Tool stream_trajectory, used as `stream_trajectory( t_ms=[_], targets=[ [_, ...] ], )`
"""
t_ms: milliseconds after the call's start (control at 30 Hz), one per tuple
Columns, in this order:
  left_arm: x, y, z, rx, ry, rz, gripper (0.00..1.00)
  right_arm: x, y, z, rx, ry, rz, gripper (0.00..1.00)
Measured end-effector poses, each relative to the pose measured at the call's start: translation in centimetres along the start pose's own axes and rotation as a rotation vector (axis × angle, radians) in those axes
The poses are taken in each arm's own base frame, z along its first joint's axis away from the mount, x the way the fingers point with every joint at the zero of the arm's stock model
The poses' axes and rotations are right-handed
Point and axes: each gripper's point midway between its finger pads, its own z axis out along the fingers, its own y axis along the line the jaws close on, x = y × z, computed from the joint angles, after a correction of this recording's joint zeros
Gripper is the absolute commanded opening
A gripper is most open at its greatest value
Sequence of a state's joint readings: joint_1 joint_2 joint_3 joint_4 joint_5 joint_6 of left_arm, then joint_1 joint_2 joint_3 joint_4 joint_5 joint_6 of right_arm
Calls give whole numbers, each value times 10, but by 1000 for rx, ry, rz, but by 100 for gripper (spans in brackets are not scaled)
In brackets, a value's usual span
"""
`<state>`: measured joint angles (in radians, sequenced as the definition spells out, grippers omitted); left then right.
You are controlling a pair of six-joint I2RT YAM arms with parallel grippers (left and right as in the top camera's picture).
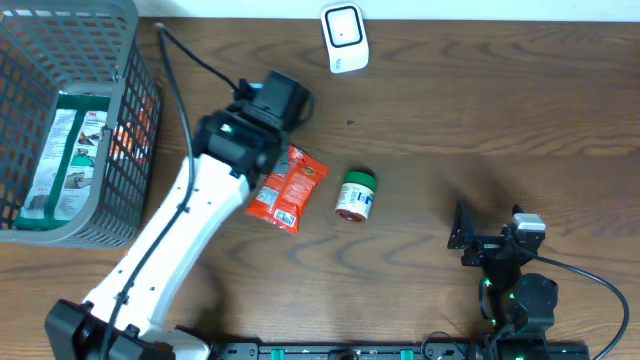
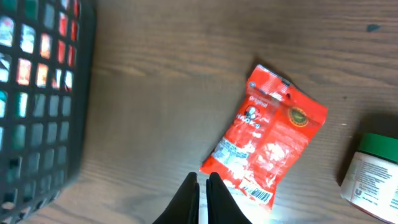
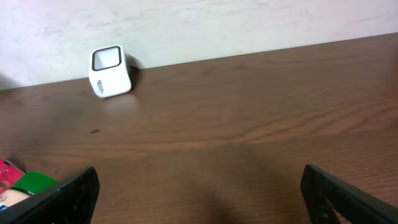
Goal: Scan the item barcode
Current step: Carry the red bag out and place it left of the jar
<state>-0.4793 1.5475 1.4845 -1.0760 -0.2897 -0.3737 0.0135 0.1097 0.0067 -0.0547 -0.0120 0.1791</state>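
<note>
Left wrist view shows the left hand pinched together beside the red snack packet; the right hand is spread wide.

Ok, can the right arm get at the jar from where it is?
Probably yes. The right gripper stands open, and only bare table lies between it and the jar. The left arm is over the packet on the jar's far side, so it shouldn't block the way.
</note>
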Motion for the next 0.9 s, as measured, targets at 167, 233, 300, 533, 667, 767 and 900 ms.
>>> stream_trajectory(
  t_ms=[167,233,300,533,667,767,900],
  targets=[
    [-4,14,10,68,48,-62,7,0,0,0,0,0,0,99],
    [-9,17,17,78,33,-88,8,0,0,0,0,0,0,99],
    [-8,19,28,75,37,-97,8,0,0,0,0,0,0,99],
    [31,7,113,27,168,-32,7,0,0,0,1,1,0,99],
    [44,0,148,7,231,-1,7,0,0,0,0,1,0,99],
    [54,-4,167,-6,270,10,7,0,0,0,1,1,0,99],
    [66,-6,181,-14,322,25,7,0,0,0,1,1,0,99]
  ],
)
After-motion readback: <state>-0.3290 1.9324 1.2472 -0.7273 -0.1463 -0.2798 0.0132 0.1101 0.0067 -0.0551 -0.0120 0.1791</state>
